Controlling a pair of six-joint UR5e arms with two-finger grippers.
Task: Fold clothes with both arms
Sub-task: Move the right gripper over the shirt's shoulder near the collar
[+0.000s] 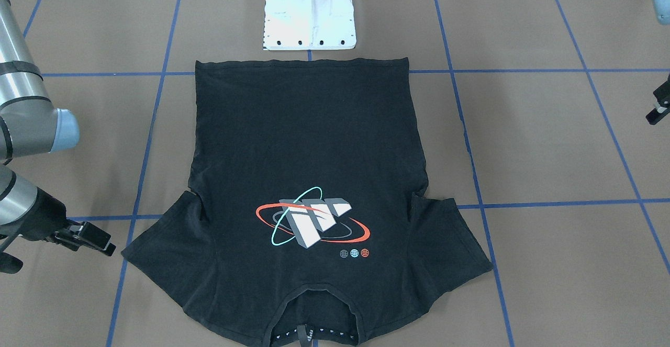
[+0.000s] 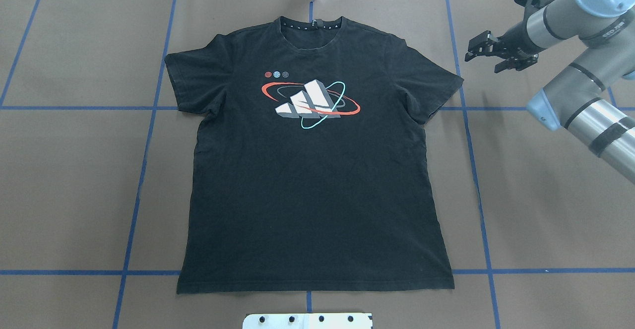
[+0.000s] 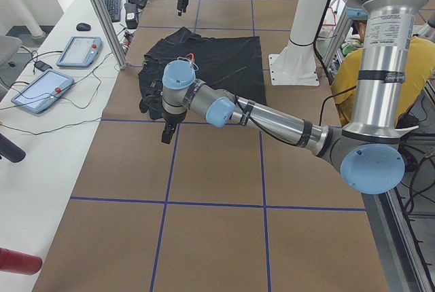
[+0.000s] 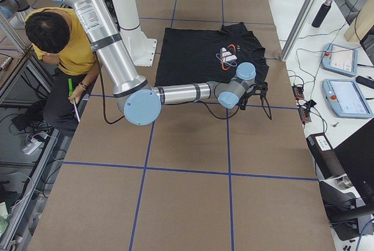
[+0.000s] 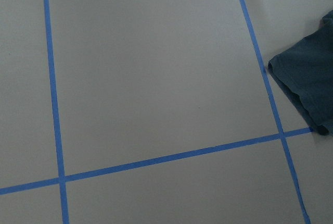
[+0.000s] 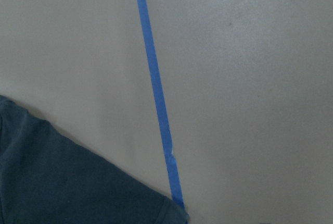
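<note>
The black T-shirt (image 2: 312, 180) lies spread flat on the brown table, print side up, its collar at the far edge from the robot's base and its hem near the base. My right gripper (image 2: 482, 64) hovers just beyond the shirt's right sleeve (image 2: 431, 88), apart from the cloth, with its fingers spread and nothing between them. My left gripper (image 3: 166, 129) hangs over bare table outside the left sleeve (image 5: 307, 88); only a sliver of it shows at the front view's edge, so I cannot tell how its jaws stand.
Blue tape lines (image 2: 144, 170) cross the brown table in a grid. The white base pedestal (image 1: 309, 17) stands by the shirt's hem. A person in a yellow top (image 4: 64, 46) sits beside the table. Tablets (image 4: 345, 96) and cables lie on the side bench.
</note>
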